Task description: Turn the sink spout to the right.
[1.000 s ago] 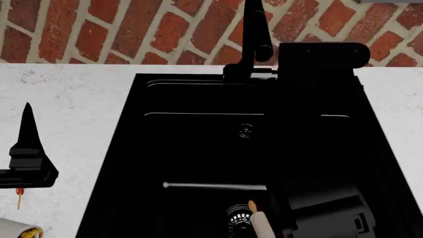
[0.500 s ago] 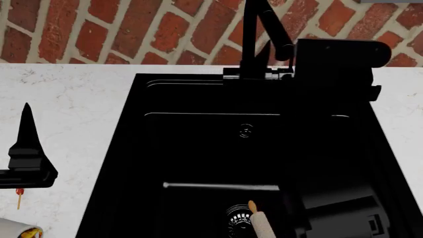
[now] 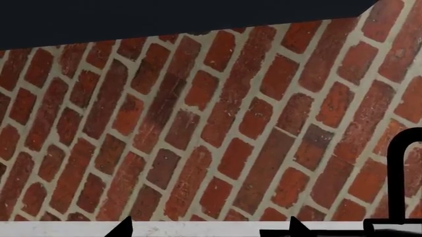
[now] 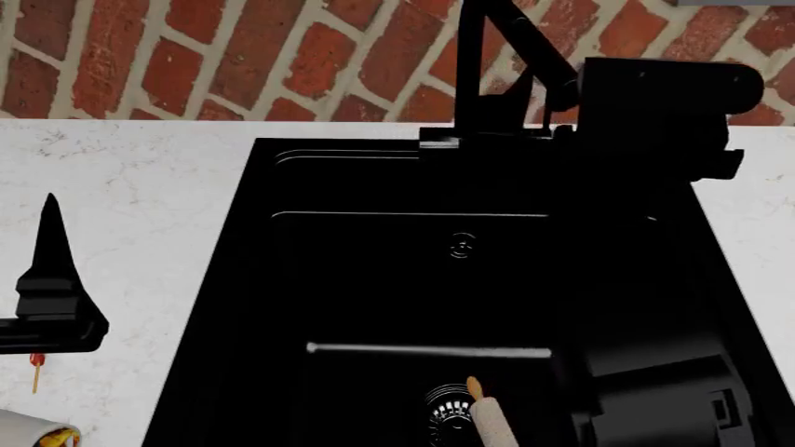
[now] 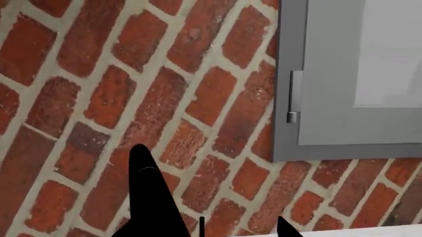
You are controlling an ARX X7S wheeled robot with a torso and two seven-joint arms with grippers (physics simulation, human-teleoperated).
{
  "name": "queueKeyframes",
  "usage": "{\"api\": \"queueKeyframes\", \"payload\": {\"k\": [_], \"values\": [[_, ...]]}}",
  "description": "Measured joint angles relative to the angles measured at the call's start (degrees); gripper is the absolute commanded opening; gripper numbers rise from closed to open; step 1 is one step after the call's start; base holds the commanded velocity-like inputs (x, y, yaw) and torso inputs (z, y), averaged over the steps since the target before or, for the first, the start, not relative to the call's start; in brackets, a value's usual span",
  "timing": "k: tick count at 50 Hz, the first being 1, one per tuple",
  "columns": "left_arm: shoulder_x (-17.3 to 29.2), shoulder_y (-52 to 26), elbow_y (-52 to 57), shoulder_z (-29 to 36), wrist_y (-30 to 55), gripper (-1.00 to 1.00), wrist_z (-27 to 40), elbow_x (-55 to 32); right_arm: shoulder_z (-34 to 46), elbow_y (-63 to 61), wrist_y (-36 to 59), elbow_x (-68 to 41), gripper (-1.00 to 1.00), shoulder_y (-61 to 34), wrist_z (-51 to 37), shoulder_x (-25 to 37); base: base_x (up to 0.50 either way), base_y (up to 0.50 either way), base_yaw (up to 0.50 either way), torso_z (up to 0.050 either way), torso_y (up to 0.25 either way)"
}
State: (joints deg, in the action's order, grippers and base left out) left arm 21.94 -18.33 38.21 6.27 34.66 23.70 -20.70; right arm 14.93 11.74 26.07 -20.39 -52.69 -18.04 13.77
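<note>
The sink spout point(image 4: 470, 65) stands at the back rim of the black sink point(image 4: 249, 279), its angled arm point(image 4: 528, 58) pointing to the right. The arm's end lies against the left side of my right gripper point(image 4: 658, 102), which hangs over the sink's back right corner. In the right wrist view my right gripper point(image 5: 214, 207) has its jaws apart, with a thin black rod point(image 5: 201, 226) between them. My left gripper point(image 4: 52, 251) rests over the counter at the left, open and empty point(image 3: 209, 228). The spout also shows in the left wrist view point(image 3: 396, 182).
A brick wall point(image 4: 249, 56) runs behind the white counter point(image 4: 125, 186). A grey cabinet door point(image 5: 356, 74) hangs to the right. In the sink are a metal drain point(image 4: 445, 410), an overflow mark point(image 4: 461, 246) and a beige utensil point(image 4: 487, 421). A bowl's edge point(image 4: 37, 434) shows at the front left.
The spout's arm has swung to the right, and my right gripper has moved right alongside it. My left gripper has not moved.
</note>
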Motion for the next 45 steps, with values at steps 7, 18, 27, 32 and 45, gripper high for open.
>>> {"api": "queueKeyframes", "payload": {"k": [7,18,27,32,45], "values": [[0.1,0.0,-0.1,0.1,-0.2,1.00,0.1,-0.1,0.0,2.0,-0.8,0.4,1.00,-0.8,0.2,0.2,0.00,0.00,0.00,0.000,0.000],[0.2,0.1,-0.1,0.1,-0.5,1.00,0.2,-0.2,-0.1,5.4,-2.1,1.0,1.00,-2.3,0.3,0.7,0.00,0.00,0.00,0.000,0.000],[0.2,0.2,-0.1,0.0,-0.8,1.00,0.3,-0.3,-0.3,7.5,-3.0,1.4,1.00,-3.4,0.3,1.0,0.00,0.00,0.00,0.000,0.000],[0.3,0.3,0.0,0.1,-0.9,1.00,0.4,-0.4,-0.3,8.7,-3.5,1.6,1.00,-3.8,0.3,1.1,0.00,0.00,0.00,0.000,0.000],[0.5,0.1,-0.2,0.3,-0.5,1.00,0.4,-0.8,-0.4,11.1,-4.5,2.2,1.00,-5.0,-0.1,1.7,0.00,0.00,0.00,0.000,0.000]]}}
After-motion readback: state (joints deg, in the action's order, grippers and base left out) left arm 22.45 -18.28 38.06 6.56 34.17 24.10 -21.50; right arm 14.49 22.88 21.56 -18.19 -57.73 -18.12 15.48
